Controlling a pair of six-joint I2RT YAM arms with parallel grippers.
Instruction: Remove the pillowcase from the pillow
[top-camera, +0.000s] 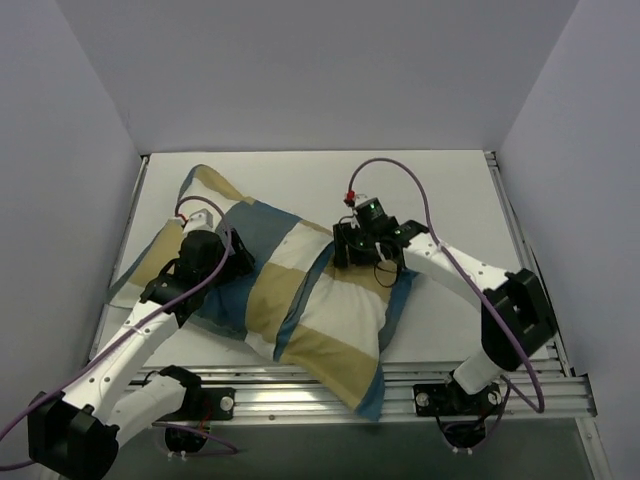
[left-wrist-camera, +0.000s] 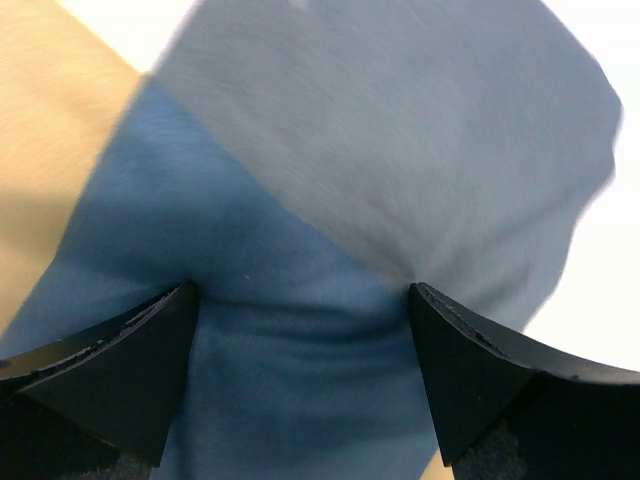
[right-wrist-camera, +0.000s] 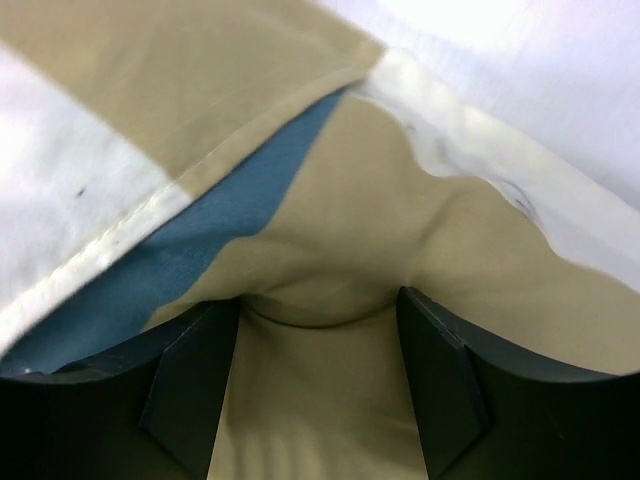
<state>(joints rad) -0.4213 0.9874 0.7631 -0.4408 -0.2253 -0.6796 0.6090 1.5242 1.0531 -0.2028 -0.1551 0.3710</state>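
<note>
Two pairs of jaws press into the plump fabric pillowcase (top-camera: 300, 300) of blue, tan and cream-white blocks on the white tabletop (top-camera: 440, 190). Your left jaws stand spread wide on a blue block at its left end. Your right jaws straddle a bulging tan fold at its right edge; whether they pinch it, you cannot tell.

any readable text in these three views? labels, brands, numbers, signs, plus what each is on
None: no text can be read in any view.
Pillowcase: plain blue, tan and cream blocks, no print or tag showing.
Left gripper and right gripper: bare black fingers, no markings.
Arms in the top view: any lettering is too small to make out.
</note>
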